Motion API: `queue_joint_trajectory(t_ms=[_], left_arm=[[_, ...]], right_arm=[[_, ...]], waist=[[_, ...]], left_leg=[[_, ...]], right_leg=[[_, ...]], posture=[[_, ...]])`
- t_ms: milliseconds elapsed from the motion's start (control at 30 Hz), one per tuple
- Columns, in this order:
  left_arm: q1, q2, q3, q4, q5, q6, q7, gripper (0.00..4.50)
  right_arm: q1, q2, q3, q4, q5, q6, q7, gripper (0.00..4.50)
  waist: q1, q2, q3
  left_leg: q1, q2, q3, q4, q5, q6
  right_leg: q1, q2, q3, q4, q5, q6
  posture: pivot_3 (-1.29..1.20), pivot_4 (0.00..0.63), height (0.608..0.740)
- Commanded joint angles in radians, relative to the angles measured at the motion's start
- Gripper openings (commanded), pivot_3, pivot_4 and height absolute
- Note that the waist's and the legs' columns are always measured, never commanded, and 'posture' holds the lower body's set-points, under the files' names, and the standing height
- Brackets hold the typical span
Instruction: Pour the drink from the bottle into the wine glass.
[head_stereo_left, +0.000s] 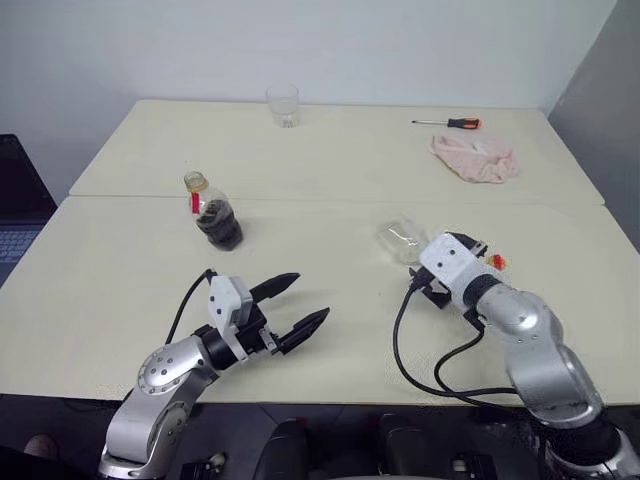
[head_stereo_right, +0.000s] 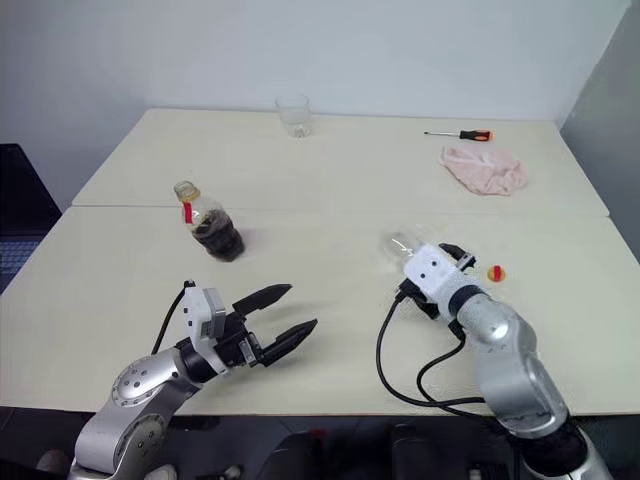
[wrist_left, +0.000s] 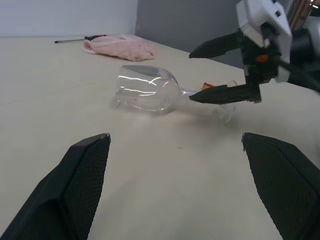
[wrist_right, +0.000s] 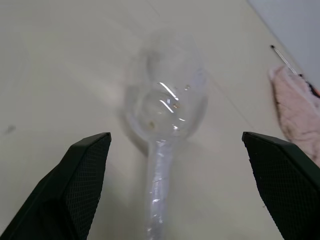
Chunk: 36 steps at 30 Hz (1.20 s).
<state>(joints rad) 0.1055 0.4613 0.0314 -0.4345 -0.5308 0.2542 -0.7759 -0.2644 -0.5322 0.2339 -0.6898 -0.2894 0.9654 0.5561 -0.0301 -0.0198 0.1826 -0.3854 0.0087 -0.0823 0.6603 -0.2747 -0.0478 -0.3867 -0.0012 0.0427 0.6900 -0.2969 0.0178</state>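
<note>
The clear stemmed wine glass (wrist_left: 150, 92) lies on its side on the pale cream desk (head_stereo_left: 330, 170), to the right of centre, with its round bowl towards the far left and its thin stem running back under the right pincer (wrist_left: 216, 71). In that position it can take no liquid, so it probably has to be stood upright before anything is poured. That seems to be why the right pincer hangs over the stem: its two black fingers stand wide, one above and one beside the stem, apparently lined up for a grasp there rather than on the slippery bowl. Whether the lower finger touches the glass cannot be told.

The small squat clear plastic bottle (head_stereo_left: 212, 212) stands upright on the left part of the desk, well apart from the glass. Its dark brown, almost black drink (head_stereo_left: 219, 225) fills only the lower body, and a red label strip sits at the neck. The neck looks uncapped; a small yellow-orange and red bit (head_stereo_right: 495, 273) lies just right of the right pincer, perhaps the cap.

The left pincer (head_stereo_left: 293, 305) waits near the front edge, also wide and empty, pointing towards the middle of the desk, nearer than the bottle. It looks parked there so that it can take the bottle once the glass is up.

At the far side are a short clear tumbler (head_stereo_left: 283, 105), an orange-handled screwdriver (head_stereo_left: 448, 122) and a crumpled pink cloth (head_stereo_left: 475, 158), all out of the way.
</note>
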Motion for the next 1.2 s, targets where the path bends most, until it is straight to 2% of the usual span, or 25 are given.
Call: queue_joint_trajectory(t_ms=[33, 200, 333, 500, 600, 833, 1033, 1200], left_arm=[[-0.015, -0.008, -0.003, -0.029, -0.011, -0.016, -0.003, 4.47], [-0.046, -0.019, -0.021, -0.001, -0.006, -0.021, -0.018, 4.47], [-0.059, -0.019, -0.028, 0.015, -0.005, -0.024, -0.036, 4.47], [-0.061, -0.02, -0.032, 0.021, -0.001, -0.028, -0.045, 4.47], [-0.054, -0.026, -0.036, 0.018, 0.005, -0.031, -0.041, 4.47], [-0.017, -0.042, -0.05, -0.012, 0.015, -0.036, -0.016, 4.47], [-0.011, -0.041, -0.053, -0.024, 0.016, -0.036, 0.0, 4.47], [0.001, -0.037, -0.05, -0.036, 0.017, -0.037, 0.008, 4.47]], right_arm=[[-0.08, -0.042, -0.069, -0.044, 0.083, 0.067, 0.088, 4.5], [-0.246, -0.191, -0.091, 0.069, 0.238, 0.147, 0.269, 4.5], [-0.332, -0.302, -0.043, 0.211, 0.321, 0.162, 0.374, 4.5], [-0.428, -0.354, 0.053, 0.352, 0.38, 0.243, 0.426, 4.5], [-0.501, -0.338, 0.104, 0.409, 0.41, 0.317, 0.427, 4.5], [-0.68, -0.21, 0.195, 0.532, 0.461, 0.511, 0.351, 4.5], [-0.741, -0.148, 0.249, 0.613, 0.472, 0.563, 0.269, 4.5], [-0.762, -0.138, 0.293, 0.65, 0.479, 0.61, 0.207, 4.5]], waist=[[0.0, 0.0, 0.0], [0.0, 0.001, 0.001], [0.0, 0.001, 0.001], [-0.001, 0.001, 0.001], [-0.002, 0.001, 0.001], [-0.001, 0.001, 0.001], [0.002, 0.001, 0.001], [0.001, 0.002, 0.001]], left_leg=[[0.0, 0.0, 0.0, 0.0, 0.0, 0.0], [0.0, 0.0, 0.001, 0.0, 0.0, 0.0], [0.0, 0.0, 0.002, -0.001, 0.0, 0.001], [-0.001, 0.0, 0.002, 0.0, 0.0, 0.001], [-0.001, 0.0, 0.002, 0.0, 0.0, 0.001], [-0.001, 0.001, 0.001, -0.001, 0.0, 0.001], [-0.006, 0.0, -0.001, 0.0, 0.0, 0.001], [-0.008, -0.001, -0.001, 0.0, 0.0, 0.001]], right_leg=[[0.0, 0.0, 0.0, 0.0, 0.0, 0.0], [0.001, 0.0, -0.001, -0.001, 0.0, 0.0], [0.002, 0.0, -0.001, -0.004, 0.0, 0.0], [0.001, -0.001, -0.001, -0.005, 0.0, 0.0], [0.001, 0.0, -0.001, -0.005, 0.001, 0.0], [0.0, -0.001, 0.0, -0.005, 0.001, 0.0], [-0.002, -0.001, -0.001, -0.006, 0.001, 0.001], [-0.003, -0.002, -0.001, -0.007, 0.002, 0.001]], posture=[[0.0, 0.15, 0.74], [0.0, 0.15, 0.74], [0.0, 0.15, 0.74], [0.0, 0.15, 0.74], [0.0, 0.15, 0.74], [0.0, 0.15, 0.74], [0.0, 0.15, 0.74], [0.0, 0.15, 0.74]])
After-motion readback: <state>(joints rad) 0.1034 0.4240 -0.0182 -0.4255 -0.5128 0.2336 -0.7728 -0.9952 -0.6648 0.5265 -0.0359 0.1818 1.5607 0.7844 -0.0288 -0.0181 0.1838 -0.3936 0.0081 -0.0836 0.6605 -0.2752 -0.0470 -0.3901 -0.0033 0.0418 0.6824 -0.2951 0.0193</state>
